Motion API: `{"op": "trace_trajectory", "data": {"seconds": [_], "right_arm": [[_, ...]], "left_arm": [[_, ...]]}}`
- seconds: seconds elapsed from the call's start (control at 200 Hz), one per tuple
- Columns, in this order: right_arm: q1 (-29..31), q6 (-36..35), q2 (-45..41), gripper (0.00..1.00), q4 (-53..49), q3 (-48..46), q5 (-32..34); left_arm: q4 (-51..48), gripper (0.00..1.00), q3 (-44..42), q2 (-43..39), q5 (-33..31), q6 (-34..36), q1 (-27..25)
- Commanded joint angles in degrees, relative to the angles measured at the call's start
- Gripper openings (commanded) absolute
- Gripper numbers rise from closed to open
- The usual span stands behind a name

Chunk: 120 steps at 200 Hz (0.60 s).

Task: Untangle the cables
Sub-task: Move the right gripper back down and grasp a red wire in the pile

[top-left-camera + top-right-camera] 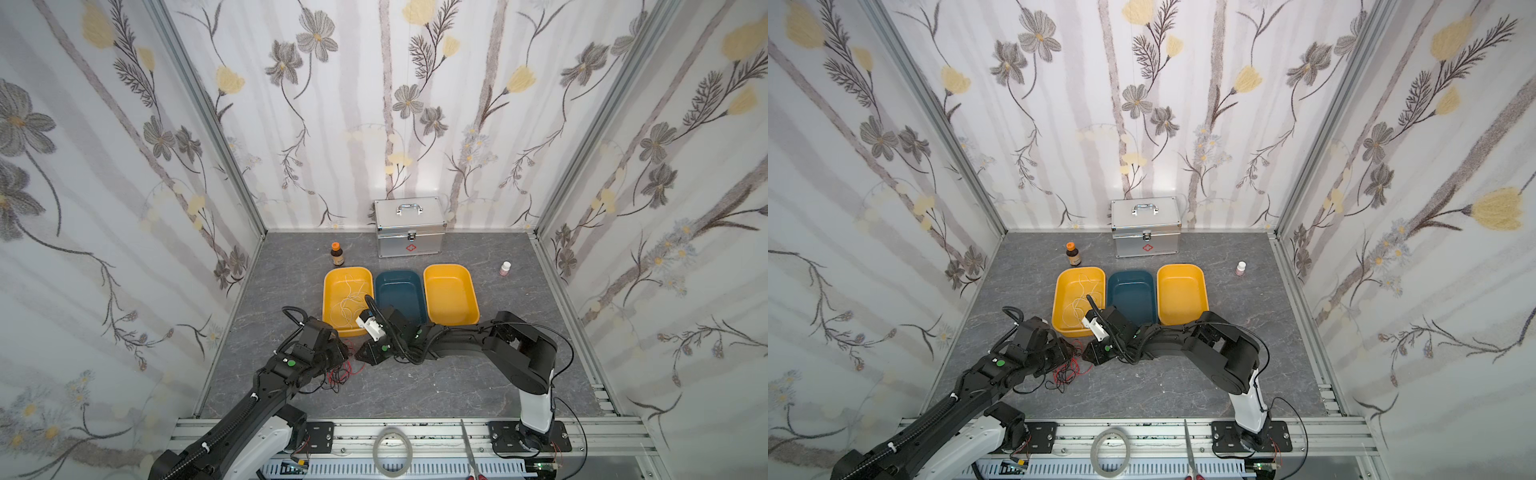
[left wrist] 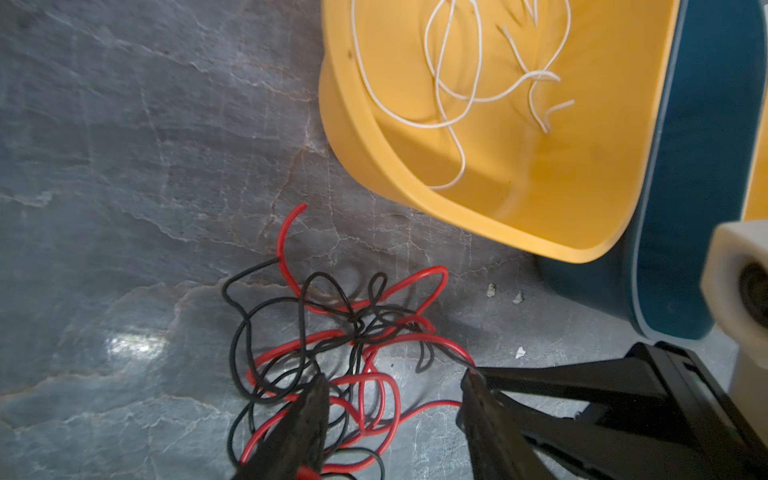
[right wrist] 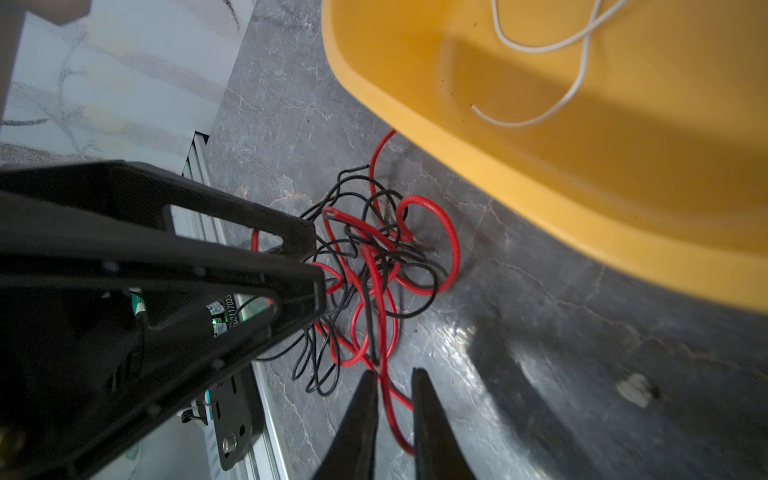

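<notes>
Now right gripper (image 3: 394, 371) brackets a red cable (image 3: 389, 399), grip unclear; left gripper (image 2: 394, 376) spread over tangle (image 2: 357, 332). Next I pull slowly.

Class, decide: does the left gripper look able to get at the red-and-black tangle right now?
Probably yes: the left gripper is open, its fingers straddling the red-and-black tangle, with nothing in between.

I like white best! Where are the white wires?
In both top views the white wires lie inside the leftmost yellow tray, beside the blue tray.
</notes>
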Motion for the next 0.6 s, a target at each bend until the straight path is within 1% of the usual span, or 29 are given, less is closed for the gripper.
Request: {"op": "trace_trajectory", "data": {"seconds": [0.0,0.035,0.185,0.33,0.475,0.595], "right_arm": [[-0.1,-0.7,-0.8,0.12,0.7,-0.9,1.3],[-0.1,-0.7,-1.4,0.10,0.4,-1.4,1.9],[-0.2,-1.5,-5.2,0.08,-2.1,-4.0,5.1],[-0.3,-2.6,-8.7,0.07,-5.3,-7.4,8.7],[-0.7,-3.0,-11.5,0.06,-7.6,-11.0,11.7],[-1.2,-2.7,-14.1,0.05,-9.1,-13.9,14.6]], "left_arm": [[2.1,0.54,-0.6,0.3,0.2,-0.4,0.0],[2.7,0.54,-0.9,0.5,0.8,-0.5,0.0],[4.9,0.54,-1.1,2.1,3.4,-0.3,-0.1],[7.8,0.58,-1.1,4.1,6.4,0.8,-0.4],[9.8,0.59,-1.0,7.0,7.0,1.2,-2.3],[10.8,0.59,-0.6,9.6,6.4,1.3,-4.0]]}}
